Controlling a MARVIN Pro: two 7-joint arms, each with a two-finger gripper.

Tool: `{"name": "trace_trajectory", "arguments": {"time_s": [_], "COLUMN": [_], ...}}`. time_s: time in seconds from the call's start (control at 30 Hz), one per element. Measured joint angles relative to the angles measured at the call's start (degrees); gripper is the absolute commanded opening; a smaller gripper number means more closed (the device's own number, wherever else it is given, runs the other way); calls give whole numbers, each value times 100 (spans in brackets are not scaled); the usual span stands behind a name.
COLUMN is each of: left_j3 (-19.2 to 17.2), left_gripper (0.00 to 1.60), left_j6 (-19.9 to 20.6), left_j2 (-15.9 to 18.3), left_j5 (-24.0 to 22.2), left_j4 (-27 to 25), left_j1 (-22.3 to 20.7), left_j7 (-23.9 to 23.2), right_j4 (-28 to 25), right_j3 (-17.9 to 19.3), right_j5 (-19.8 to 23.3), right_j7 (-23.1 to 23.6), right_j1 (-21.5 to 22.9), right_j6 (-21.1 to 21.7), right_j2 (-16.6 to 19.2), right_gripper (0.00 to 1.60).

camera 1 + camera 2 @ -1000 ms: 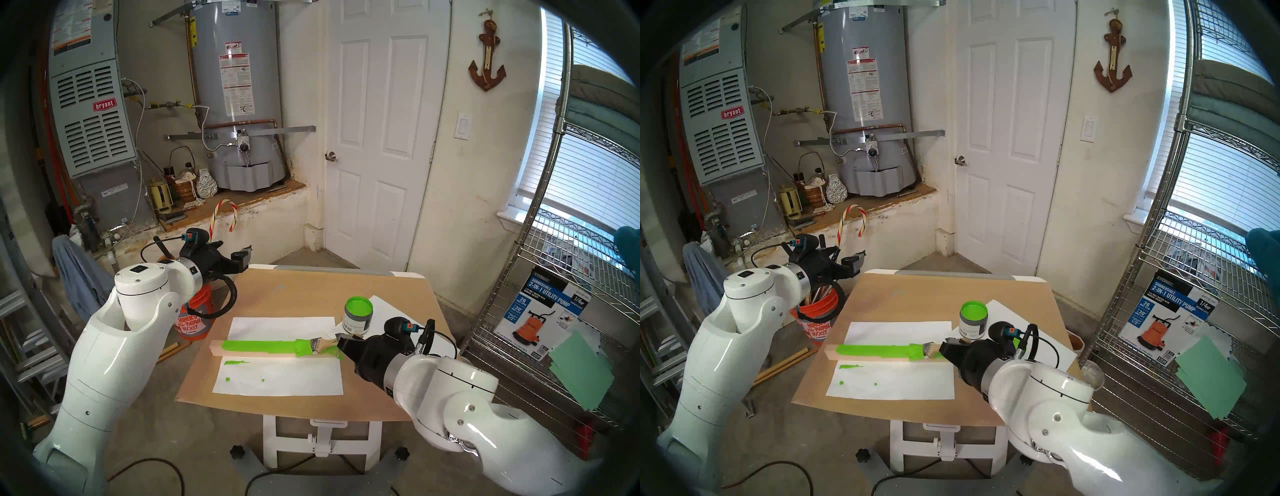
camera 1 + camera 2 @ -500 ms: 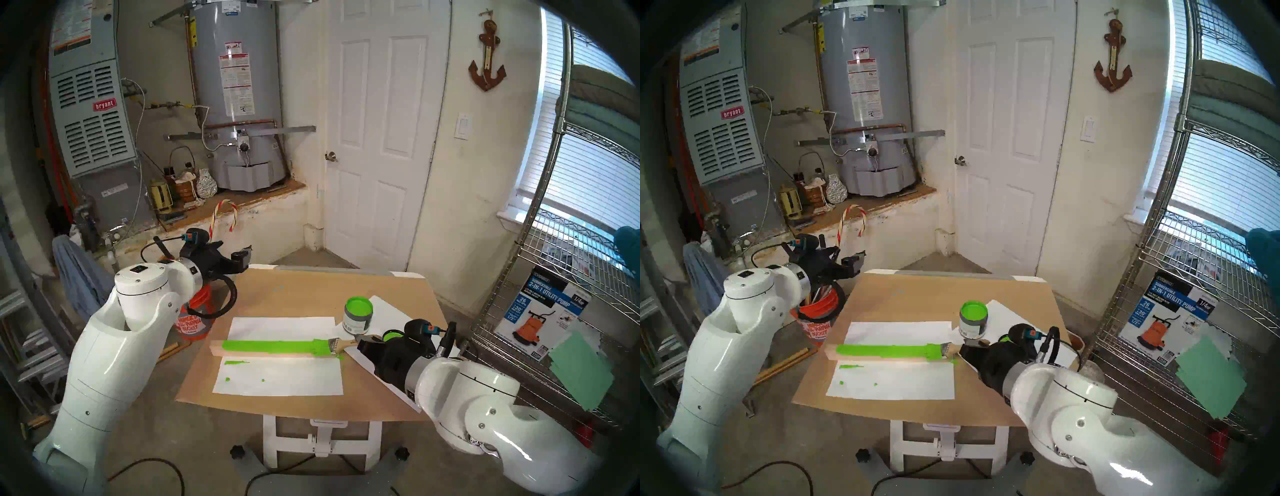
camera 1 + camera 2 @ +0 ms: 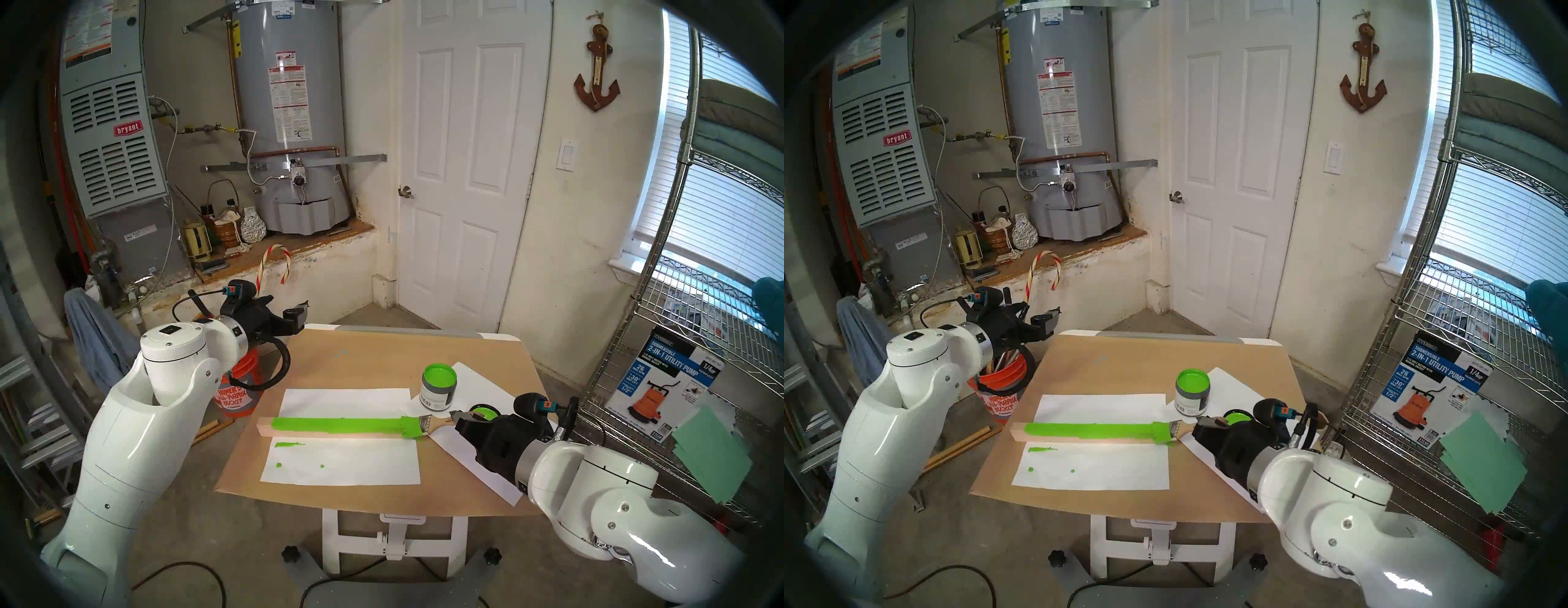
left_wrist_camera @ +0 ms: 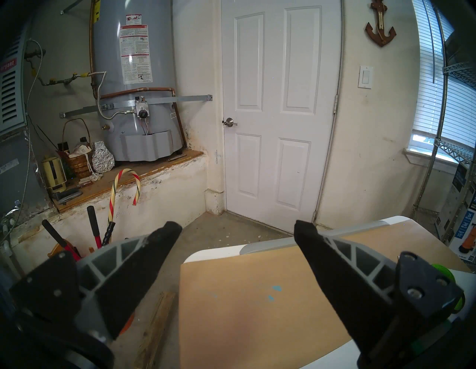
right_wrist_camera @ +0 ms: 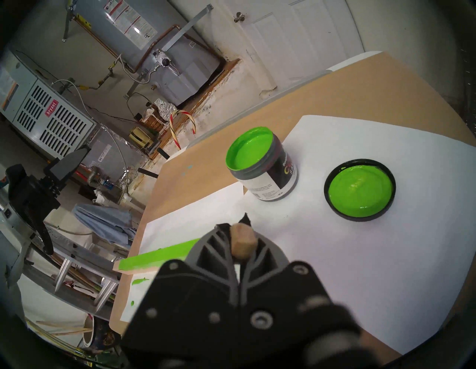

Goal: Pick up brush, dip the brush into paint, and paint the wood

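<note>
In a garage utility corner with a water heater (image 3: 288, 114), our counter (image 3: 382, 352) carries the wood (image 3: 339, 426), its top green. Our right end effector (image 3: 460, 418) pinches the brush (image 3: 428, 423), bristles resting on the wood's right end. The paint (image 3: 439, 387) stands just behind. Our left end effector (image 4: 238, 232) hangs spread.

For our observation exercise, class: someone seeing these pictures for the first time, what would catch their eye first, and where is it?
The bright green stripe along the top of the wood, lying mid-table between white paper sheets, stands out first. At its right end the right gripper holds the brush, bristles on the wood. Just behind stand the open can of paint and its green-coated lid.
</note>
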Motion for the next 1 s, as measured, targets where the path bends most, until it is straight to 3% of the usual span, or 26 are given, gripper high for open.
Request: {"name": "trace_trajectory", "arguments": {"time_s": [0.33,0.7,1.0], "left_j3": [0,5,5], "left_gripper": [160,160,160], "left_j6": [0,-1,-1], "left_j2": [0,0,0], "left_j5": [0,0,0], "left_j4": [0,6,6], "left_j1": [0,0,-1], "left_j7": [0,0,0], "right_j4": [-151,-194,-207], "right_j3": [245,275,796], "right_j5": [357,532,685], "right_j7": [280,1133,1317], "right_j1": [-182,44,-6], "right_j6": [-55,-120,-445], "right_j2": [79,-94,-185], "right_gripper": [0,0,0]}}
